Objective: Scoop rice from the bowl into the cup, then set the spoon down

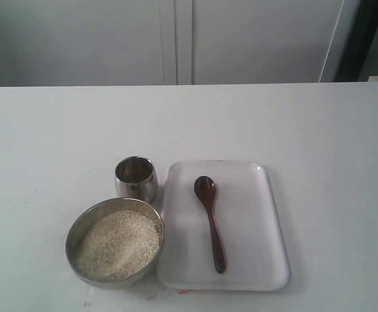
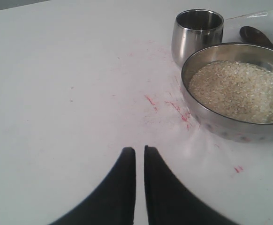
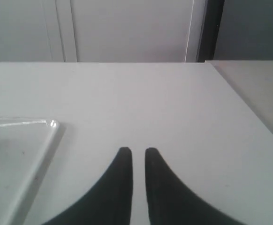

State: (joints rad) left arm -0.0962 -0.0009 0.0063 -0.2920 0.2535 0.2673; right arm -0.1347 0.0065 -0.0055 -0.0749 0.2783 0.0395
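The steel bowl [image 1: 85, 220] holds a heap of off-white rice [image 1: 119, 244] near the table's front. Just behind it stands the small steel cup [image 1: 136, 177]; what is inside it does not show. The dark wooden spoon [image 1: 210, 221] lies on a white tray [image 1: 254, 260] to the right of the bowl, head towards the back. Neither gripper shows in the exterior view. My left gripper [image 2: 140, 150] is part open and holds nothing over bare table, short of the bowl [image 2: 230, 126], rice [image 2: 239, 89] and cup [image 2: 197, 35]. My right gripper [image 3: 138, 151] is shut and holds nothing, beside the tray [image 3: 19, 154].
Red marks [image 2: 174, 108] stain the white table beside the bowl. The spoon head [image 2: 254, 33] peeks out behind the bowl in the left wrist view. The table's side edge [image 3: 249, 112] runs past the right gripper. White cabinet doors [image 1: 176, 39] stand behind the table.
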